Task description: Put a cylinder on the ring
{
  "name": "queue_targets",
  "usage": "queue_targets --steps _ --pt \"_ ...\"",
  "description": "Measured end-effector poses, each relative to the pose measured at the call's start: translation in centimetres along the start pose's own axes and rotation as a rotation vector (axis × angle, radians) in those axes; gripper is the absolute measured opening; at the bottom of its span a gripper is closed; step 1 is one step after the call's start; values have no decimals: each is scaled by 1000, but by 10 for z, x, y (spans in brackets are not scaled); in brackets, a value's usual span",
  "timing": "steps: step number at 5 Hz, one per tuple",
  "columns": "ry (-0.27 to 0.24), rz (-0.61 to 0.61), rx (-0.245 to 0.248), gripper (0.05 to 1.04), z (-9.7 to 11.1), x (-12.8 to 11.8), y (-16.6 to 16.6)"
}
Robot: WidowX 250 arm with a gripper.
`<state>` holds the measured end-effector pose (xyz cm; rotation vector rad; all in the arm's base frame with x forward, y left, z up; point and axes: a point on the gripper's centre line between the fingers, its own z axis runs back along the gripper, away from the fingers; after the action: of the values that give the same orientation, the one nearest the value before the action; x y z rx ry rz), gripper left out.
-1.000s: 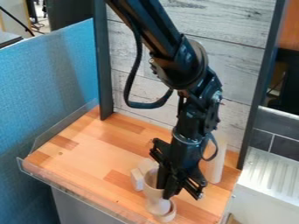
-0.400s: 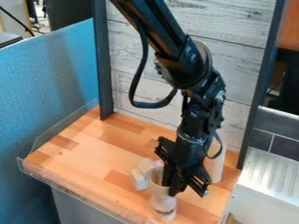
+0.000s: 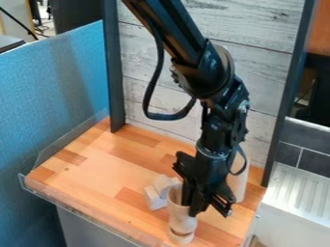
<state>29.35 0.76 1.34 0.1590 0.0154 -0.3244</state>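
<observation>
- The hand [image 3: 191, 210] is closing narrowly on the upper wall of the pale cylinder [image 3: 177, 218], seemingly pinching it at the rim; that hold is probably serving to keep the piece upright while leaving its lower end free for the ring [image 3: 181, 238].
- The cylinder is standing nearly upright over the ring, by the front edge of the table [image 3: 97, 159], towards its right end. Its foot is meeting the ring in view, but whether it is resting fully and squarely there I cannot tell.
- The arm [image 3: 209, 62] is hanging from the top of the view and pointing the hand steeply down, which is likely helping to line the cylinder up; letting go off-centre could be tipping it.
- Pale blocks [image 3: 155, 198] are sitting just beside the cylinder, on its left in view, and a tall pale piece [image 3: 238, 185] is standing behind the arm, near the table's right edge.
- The table is showing warm wood in joined strips, with a clear guard [image 3: 80, 215] running along its left and front edges.
- Grey weathered boards [image 3: 258, 24] are backing the table between dark posts [image 3: 115, 72]; a blue partition [image 3: 51, 101] is standing at the left, while dark tiles [image 3: 310, 159] and a ridged white surface [image 3: 299, 193] are lying beyond the right edge.
</observation>
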Motion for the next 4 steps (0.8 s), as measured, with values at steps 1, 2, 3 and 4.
queue_targets --steps 1,2,3,4 --pt "-3 9 -2 104 -2 0 -1" --pt "-1 9 -2 104 -5 -2 -2" --pt "-4 7 3 104 -7 -4 -2" --pt "-10 5 4 104 -7 -3 -2"
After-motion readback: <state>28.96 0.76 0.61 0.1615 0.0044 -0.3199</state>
